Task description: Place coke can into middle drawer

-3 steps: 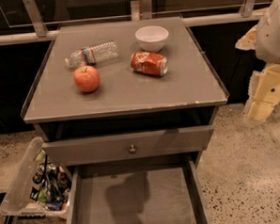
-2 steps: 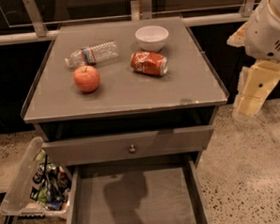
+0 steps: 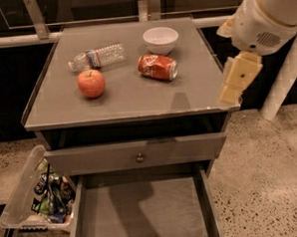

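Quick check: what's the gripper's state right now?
Gripper: at the table's front right corner, not holding the coke can, which lies on the tabletop; fully open.

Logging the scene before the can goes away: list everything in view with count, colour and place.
red aluminium coke can: one, red, on its side on the tabletop, right of centre
round white bowl: one, white, behind the can
clear plastic water bottle: one, clear, lying at back left
round red apple: one, red, front left
flat grey tabletop: one, grey
knobbed upper drawer: one, grey, slightly out
open grey-brown middle drawer: one, pulled out below
clear plastic bin: one, on the floor at left, holding mixed items
white robot arm: one, upper right
cream claw: one, by the tabletop's front right corner
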Action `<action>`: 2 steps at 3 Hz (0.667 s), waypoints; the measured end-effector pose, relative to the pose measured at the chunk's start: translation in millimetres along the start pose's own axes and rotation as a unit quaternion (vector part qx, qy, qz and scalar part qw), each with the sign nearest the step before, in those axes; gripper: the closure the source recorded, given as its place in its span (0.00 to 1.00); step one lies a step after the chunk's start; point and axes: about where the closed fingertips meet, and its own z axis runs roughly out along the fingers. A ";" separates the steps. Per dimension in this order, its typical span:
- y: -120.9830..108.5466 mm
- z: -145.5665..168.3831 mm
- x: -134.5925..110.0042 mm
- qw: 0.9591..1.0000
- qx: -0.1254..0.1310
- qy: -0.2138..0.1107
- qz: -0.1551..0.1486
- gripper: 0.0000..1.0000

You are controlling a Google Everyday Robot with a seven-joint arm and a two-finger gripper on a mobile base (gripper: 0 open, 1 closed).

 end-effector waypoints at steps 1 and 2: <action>-37.1 28.3 -25.1 0.998 0.026 -0.061 0.008 0.00; -37.1 28.3 -25.1 0.998 0.026 -0.061 0.008 0.00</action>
